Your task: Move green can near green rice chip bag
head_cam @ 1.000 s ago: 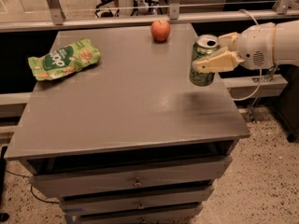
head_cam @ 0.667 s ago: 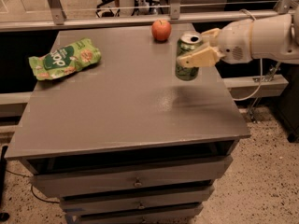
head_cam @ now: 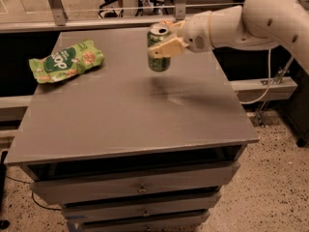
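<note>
camera view: i see the gripper (head_cam: 167, 38) over the back middle of the counter (head_cam: 145, 115), its jaws clamped on the green can (head_cam: 158, 52), held upright just above the surface. the green rice chip bag (head_cam: 66, 61) lies flat back left, well apart.

grey table (head_cam: 120, 124) w/ drawers (head_cam: 140, 187), speckled floor (head_cam: 275, 187), metal rail (head_cam: 96, 23) behind, white cable (head_cam: 268, 79) beside table
</note>
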`<state>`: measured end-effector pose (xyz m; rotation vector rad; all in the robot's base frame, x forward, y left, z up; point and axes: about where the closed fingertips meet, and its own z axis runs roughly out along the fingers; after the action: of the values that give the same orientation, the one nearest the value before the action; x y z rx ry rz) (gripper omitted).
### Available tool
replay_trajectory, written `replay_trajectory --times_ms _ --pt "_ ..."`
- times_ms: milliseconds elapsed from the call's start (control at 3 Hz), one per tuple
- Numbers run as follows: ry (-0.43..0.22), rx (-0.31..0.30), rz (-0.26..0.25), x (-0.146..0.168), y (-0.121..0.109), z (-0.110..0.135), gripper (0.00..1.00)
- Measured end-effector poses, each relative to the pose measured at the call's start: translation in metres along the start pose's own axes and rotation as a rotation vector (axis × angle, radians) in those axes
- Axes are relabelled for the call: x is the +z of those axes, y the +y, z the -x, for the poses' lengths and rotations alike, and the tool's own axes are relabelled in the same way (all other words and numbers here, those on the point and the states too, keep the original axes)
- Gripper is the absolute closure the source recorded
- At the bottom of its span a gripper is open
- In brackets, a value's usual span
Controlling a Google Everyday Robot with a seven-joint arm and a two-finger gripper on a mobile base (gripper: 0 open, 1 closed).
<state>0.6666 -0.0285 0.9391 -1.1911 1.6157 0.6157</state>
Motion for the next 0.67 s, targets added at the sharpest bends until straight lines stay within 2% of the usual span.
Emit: replay_trajectory --times_ms 667 --pt "-0.043 0.009 0.029 0.102 -0.013 0.012 1.00"
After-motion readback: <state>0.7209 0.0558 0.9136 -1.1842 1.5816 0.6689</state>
